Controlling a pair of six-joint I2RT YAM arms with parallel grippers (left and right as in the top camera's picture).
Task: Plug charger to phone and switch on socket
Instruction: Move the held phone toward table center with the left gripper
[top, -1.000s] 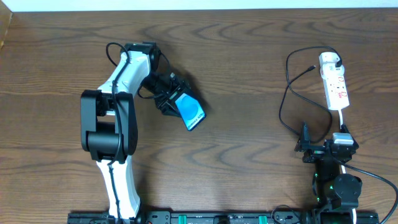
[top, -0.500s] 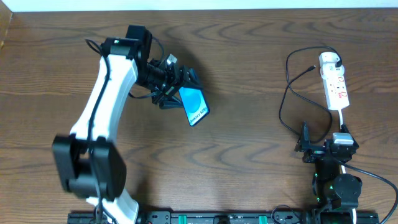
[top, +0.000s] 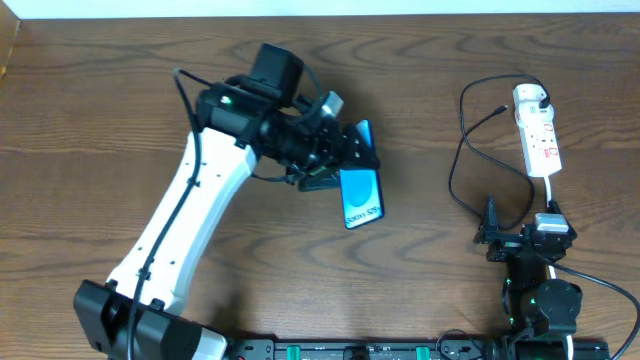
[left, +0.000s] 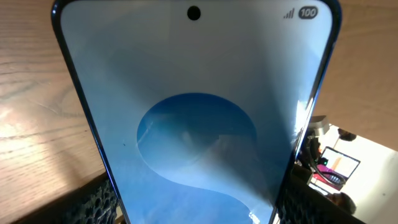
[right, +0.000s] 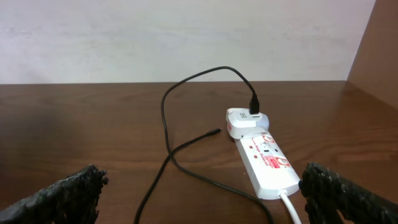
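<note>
Left gripper (top: 350, 155) clamped on the slim glossy blue-screen phone (top: 361, 196); right gripper (top: 522, 232) splayed wide, gripping nothing.
Left arm reaches diagonally, wrist bent, phone well left of the narrow white plastic power strip (top: 538, 135). Right gripper sits just below the strip. Thin black charger cable (top: 462, 150) loops left of the strip. Bare wood-grain table (top: 100, 100) lies between phone and cable.

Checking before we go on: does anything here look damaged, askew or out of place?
Nothing stands out. The phone is gripped by the left pincer, screen intact; the cable loops loose beside the power strip, its tip free.
</note>
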